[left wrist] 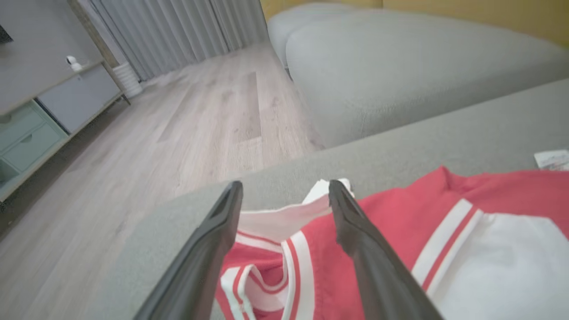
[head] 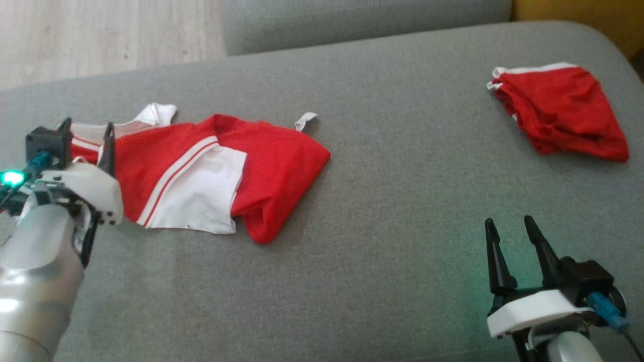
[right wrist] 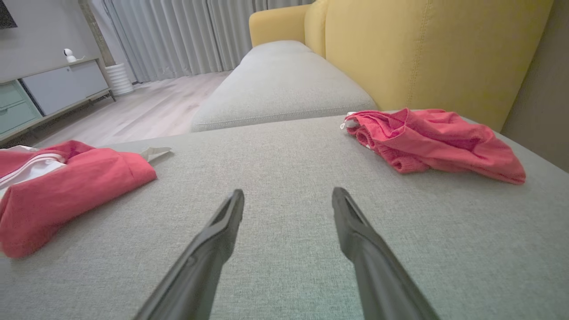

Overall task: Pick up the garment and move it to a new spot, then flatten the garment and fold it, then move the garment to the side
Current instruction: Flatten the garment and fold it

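Hovering left end effector [head: 86,123], released, over the garment [head: 271,161] at nine o'clock.
My right end effector [head: 508,221], released, at four o'clock.

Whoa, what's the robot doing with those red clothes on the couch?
A two-armed robot is working on a red-and-white garment lying rumpled on the grey couch. Its left gripper is open at the garment's striped edge, with its fingers on either side of the cloth, not pinching it. Its right gripper is open too, above bare couch. Another red garment lies bunched at the far right.
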Motion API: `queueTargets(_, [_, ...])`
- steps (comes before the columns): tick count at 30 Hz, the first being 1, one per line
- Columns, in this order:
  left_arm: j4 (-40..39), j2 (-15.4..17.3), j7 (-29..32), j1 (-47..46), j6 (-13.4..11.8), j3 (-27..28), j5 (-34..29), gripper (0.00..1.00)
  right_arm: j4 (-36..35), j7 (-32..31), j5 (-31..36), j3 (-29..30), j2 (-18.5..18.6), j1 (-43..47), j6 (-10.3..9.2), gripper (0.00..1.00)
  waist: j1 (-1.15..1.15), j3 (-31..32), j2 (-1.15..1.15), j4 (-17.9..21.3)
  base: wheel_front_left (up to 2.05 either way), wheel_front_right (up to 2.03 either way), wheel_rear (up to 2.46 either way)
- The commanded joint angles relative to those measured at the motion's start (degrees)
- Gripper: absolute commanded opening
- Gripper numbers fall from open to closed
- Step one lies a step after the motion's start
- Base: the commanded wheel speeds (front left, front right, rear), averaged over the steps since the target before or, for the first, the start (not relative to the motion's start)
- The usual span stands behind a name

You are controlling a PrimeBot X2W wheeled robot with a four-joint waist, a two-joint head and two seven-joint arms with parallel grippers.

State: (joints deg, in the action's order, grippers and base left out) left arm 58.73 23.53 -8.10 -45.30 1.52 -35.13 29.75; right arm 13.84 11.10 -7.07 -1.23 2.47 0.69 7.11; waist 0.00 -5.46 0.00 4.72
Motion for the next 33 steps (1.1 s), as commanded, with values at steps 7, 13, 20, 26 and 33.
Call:
queueTargets(7, [-6.58,-4.96,-3.24,4.11,-0.81,0.59,1.50,1.00,-1.32,-0.19,-0.48,-1.44,0.41,1.81,0.37,1.00,0.00,5.65,0.00,-1.97,0.00,0.00,0.00])
queueTargets(13, [-9.55,-10.58,-3.62,9.98,-2.31,-0.79,2.79,1.00,-2.36,-0.63,-0.47,-1.59,0.41,2.59,0.37,1.00,0.00,5.79,0.00,-1.87,0.00,0.00,0.00])
queueTargets(20, [-9.13,-13.42,-2.23,11.65,-3.38,-2.65,2.55,1.00,-3.41,-1.21,-0.08,-1.80,0.41,2.18,0.37,1.00,0.00,3.77,0.00,-0.54,0.00,0.00,0.00])
queueTargets(26, [-5.97,-14.16,-2.03,10.12,-5.12,-3.54,1.57,1.00,-3.98,-1.52,0.39,-1.47,0.41,1.22,0.37,1.00,0.00,1.33,0.00,0.94,0.00,0.00,0.00])
queueTargets(33, [-0.20,-14.25,-0.98,7.67,-6.85,-4.21,0.78,1.00,-4.02,-1.47,0.58,-1.42,0.41,0.28,0.37,1.00,0.00,-0.12,0.00,2.01,0.00,0.00,0.00])
